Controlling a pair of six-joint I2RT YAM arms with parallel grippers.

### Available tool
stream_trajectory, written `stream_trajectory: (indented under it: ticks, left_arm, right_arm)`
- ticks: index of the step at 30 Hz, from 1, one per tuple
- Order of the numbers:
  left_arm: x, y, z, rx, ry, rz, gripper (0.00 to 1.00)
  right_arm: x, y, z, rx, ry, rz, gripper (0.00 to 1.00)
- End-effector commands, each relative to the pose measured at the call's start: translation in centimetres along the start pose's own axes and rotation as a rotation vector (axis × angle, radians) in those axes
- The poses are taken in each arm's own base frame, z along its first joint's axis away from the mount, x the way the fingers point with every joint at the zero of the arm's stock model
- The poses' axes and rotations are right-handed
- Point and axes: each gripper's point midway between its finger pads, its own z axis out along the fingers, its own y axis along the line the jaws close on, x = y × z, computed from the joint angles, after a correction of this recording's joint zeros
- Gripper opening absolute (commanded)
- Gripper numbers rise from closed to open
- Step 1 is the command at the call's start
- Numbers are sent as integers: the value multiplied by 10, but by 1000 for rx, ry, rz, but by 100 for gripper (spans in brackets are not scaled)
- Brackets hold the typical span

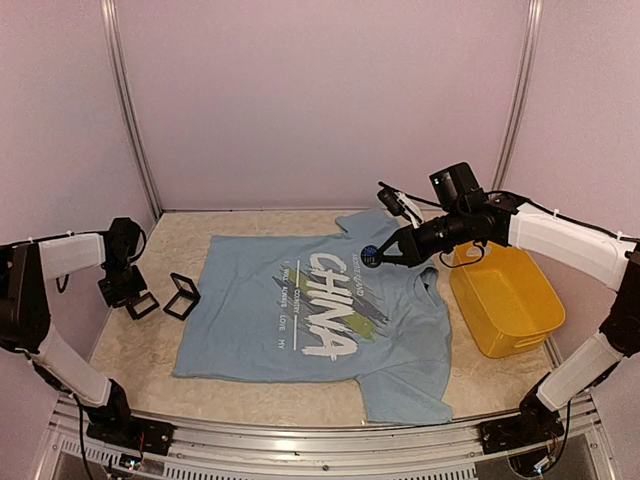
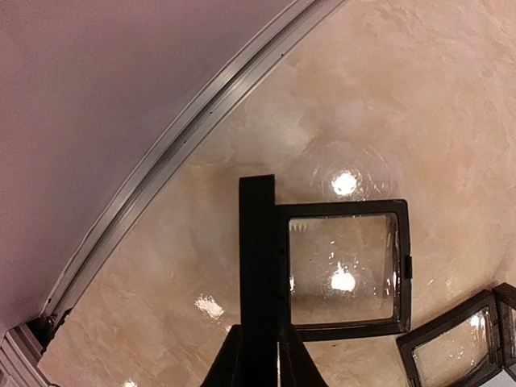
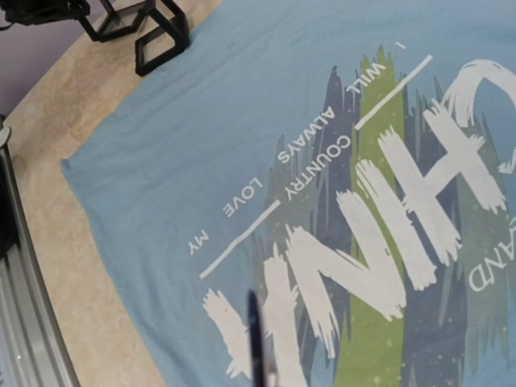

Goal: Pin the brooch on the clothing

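Left pincer (image 1: pixel 123 291), low at the counter's (image 1: pixel 130 350) left side, looks nearly closed on the black upright edge of an open case (image 2: pixel 345 266). Its fingers flank that edge in the wrist view, though the contact itself sits at the frame's bottom and is hard to read. Holding there probably steadies the case or parks it clear of the work. A second case (image 1: pixel 182 296) stands just beside it, near the hem of the shirt (image 1: pixel 260 320).

The shirt lies spread flat, chest up, which gives the pin a smooth, unfolded layer to enter. A yellow bin (image 1: pixel 505 300) sits just off the collar side, apart from the action.

Farther back, the right pincer (image 1: pixel 385 252) is fully closed on the brooch (image 1: pixel 371 254), gripping it by the rim. The brooch hangs above the upper chest, at the far end of the white lettering. It seems not yet touching cloth. From the right wrist it shows only as a thin dark sliver, so the pin's state cannot be told.
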Motion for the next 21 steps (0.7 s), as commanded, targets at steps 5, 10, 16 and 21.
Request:
stream_trajectory:
  ticks: [5,10,16,21]
  left_arm:
    - [-14,-9,-22,86,-68,-22,44]
    - [-50,-8,-85,142,-232,-73,56]
    - [-70,-56,-217,445,-448,-65,54]
    - [-37,-136,-329,818,-499,121,53]
  right_arm:
    - [-27,9,-19,11,-85,-114,0]
    - [-35,14,-33,36,-119,-180,0]
    - [-79,29,-79,186,-362,-505,0]
    - [-117,66,-143,401,-761,-1003,0]
